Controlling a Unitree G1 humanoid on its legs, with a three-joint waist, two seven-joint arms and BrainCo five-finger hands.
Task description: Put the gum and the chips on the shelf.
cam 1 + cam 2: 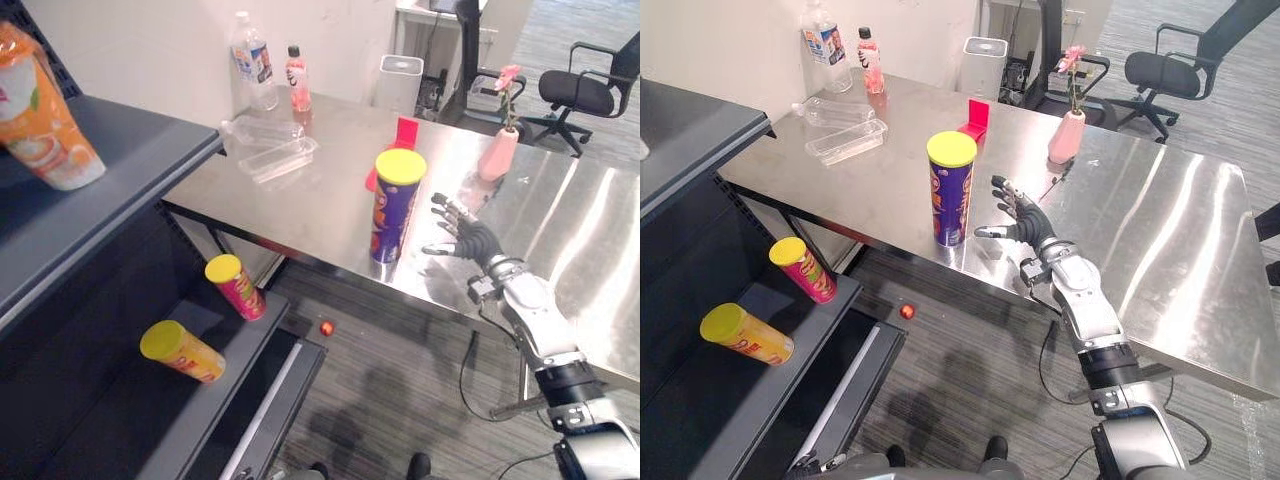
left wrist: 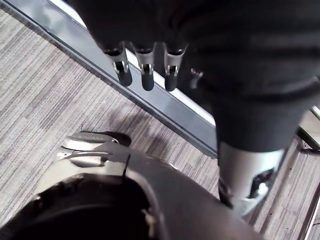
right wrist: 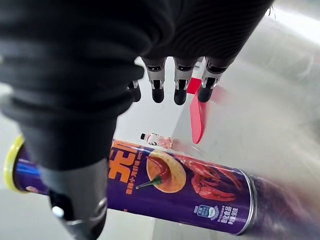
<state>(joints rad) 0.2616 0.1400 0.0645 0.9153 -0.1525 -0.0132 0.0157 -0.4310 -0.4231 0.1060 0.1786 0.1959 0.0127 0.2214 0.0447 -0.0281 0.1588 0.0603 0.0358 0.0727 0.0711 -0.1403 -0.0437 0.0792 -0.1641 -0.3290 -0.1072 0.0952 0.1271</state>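
Chips can (image 1: 398,205), purple with a yellow lid, stands upright near the front edge of the steel table (image 1: 300,215). My right hand (image 1: 465,238) sits just beside it, fingers spread, not touching. My left hand (image 2: 146,77) hangs over the floor (image 2: 45,100), fingers relaxed.

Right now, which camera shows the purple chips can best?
The right eye view: the purple chips can stands whole and upright on the table, the open right hand beside it. The left eye view shows the same; the right wrist view shows its side close up, partly behind that hand.
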